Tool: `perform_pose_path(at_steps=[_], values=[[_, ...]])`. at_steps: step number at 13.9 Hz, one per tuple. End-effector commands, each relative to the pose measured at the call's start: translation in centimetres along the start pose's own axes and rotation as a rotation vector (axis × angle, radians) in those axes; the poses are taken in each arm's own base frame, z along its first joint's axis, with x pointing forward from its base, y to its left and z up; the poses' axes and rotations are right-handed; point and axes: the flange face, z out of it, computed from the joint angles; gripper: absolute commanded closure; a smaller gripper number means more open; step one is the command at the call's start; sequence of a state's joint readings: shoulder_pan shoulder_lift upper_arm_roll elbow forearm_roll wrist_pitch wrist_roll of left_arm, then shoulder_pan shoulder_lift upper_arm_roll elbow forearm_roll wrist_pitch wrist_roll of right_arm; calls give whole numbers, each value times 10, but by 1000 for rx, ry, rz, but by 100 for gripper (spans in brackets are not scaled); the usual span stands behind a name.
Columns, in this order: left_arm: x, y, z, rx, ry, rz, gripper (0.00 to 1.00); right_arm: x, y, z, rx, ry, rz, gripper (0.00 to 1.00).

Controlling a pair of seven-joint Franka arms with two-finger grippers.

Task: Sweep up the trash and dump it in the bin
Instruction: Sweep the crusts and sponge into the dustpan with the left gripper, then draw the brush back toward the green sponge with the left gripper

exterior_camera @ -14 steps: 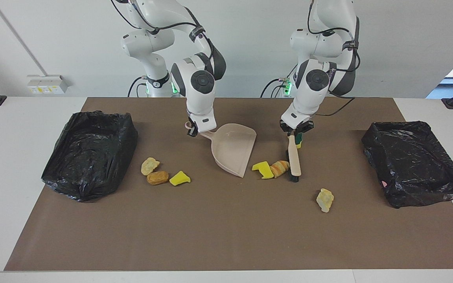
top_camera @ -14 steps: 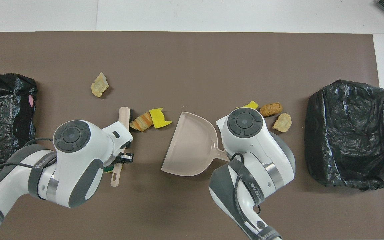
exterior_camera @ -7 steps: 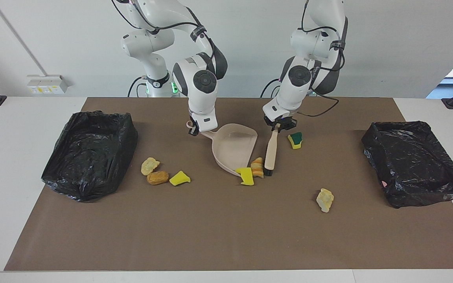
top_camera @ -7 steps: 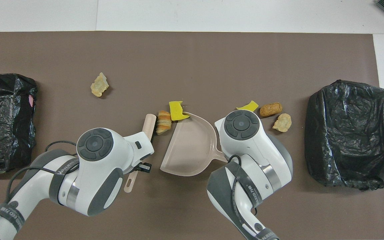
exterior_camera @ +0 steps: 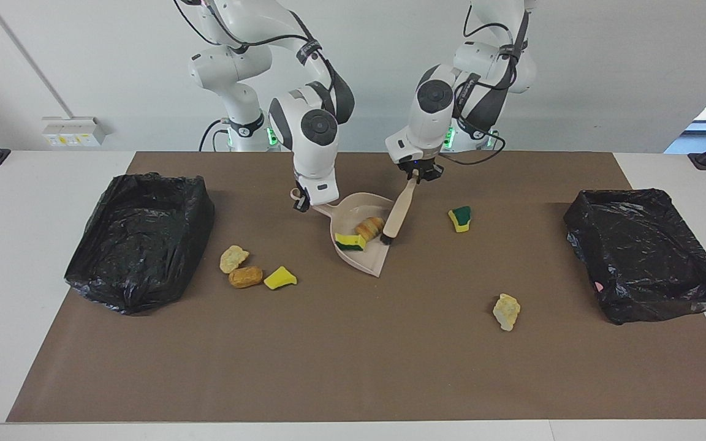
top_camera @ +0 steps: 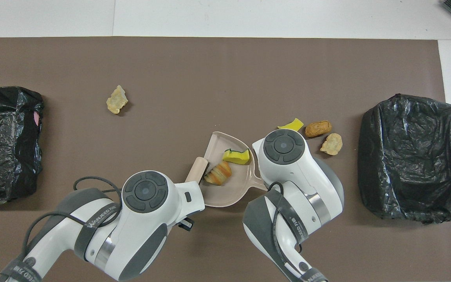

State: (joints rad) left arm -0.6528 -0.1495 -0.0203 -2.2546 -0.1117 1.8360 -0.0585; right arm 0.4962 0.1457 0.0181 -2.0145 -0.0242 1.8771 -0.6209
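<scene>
Currently, step in hand: a sweep of scraps into the dustpan (exterior_camera: pixel 362 236) is judged to be finishing, with nothing yet dumped.
Left end effector (exterior_camera: pixel 419 174): shut on the top of the brush (exterior_camera: pixel 397 214) handle, over the brown mat.
Brush axis: slanted, bristles low at the dustpan's open mouth, handle rising toward the left arm's base.
Right end effector (exterior_camera: pixel 301 203): clamped shut on the dustpan handle, the pan held low on the brown mat (exterior_camera: pixel 353 367).
Key relation: the dustpan's long axis runs from its handle at the right end effector out to its mouth, which opens toward the left arm's end and away from the robots; the brush closes that mouth.
Dustpan contents: a yellow-green sponge bit (exterior_camera: pixel 350 241) and a striped bread lump (exterior_camera: pixel 369 228), side by side.
Trash outside the pan: a green-and-yellow sponge bit (exterior_camera: pixel 460 218) toward the left arm's end; a pale lump (exterior_camera: pixel 505 311) farther out; three scraps (exterior_camera: pixel 246 276) close together beside the bin at the right arm's end.
Bins: two black-lined bins, (exterior_camera: pixel 140 239) at the right arm's end and (exterior_camera: pixel 646 252) at the left arm's end; no trash is seen inside either.
Nearer arm for dumping: the right arm is judged nearer its bin.
</scene>
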Motion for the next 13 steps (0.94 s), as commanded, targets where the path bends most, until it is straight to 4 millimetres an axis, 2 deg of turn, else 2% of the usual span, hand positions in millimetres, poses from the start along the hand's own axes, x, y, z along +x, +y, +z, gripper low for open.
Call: perform_pose_path(at_steps=[1,3,5,6,7,9,11,13], values=[[-49,-3,-30,-24,-58,22,100,-2,-2,0,-11,-6,21,100],[-68,-16,-27,-30,-133,-41,100,-2,-2,0,-12,-5,19,100],[-80,-42,-18,-33,-152,-247,100,-2,-2,0,-12,-5,21,100],[-85,-45,-14,-28,-167,-314,100,-1,-1,1,-12,-5,19,100],[-90,-61,-11,-31,-171,-420,100,-1,0,0,-17,-4,0,100],[-101,-76,-1,1,-173,-562,100,-5,6,1,-45,-17,-111,100],[-109,-97,5,35,-172,-736,100,-2,13,1,-71,17,-73,100],[-111,-114,11,20,-154,-819,100,1,16,0,-101,30,-5,100]])
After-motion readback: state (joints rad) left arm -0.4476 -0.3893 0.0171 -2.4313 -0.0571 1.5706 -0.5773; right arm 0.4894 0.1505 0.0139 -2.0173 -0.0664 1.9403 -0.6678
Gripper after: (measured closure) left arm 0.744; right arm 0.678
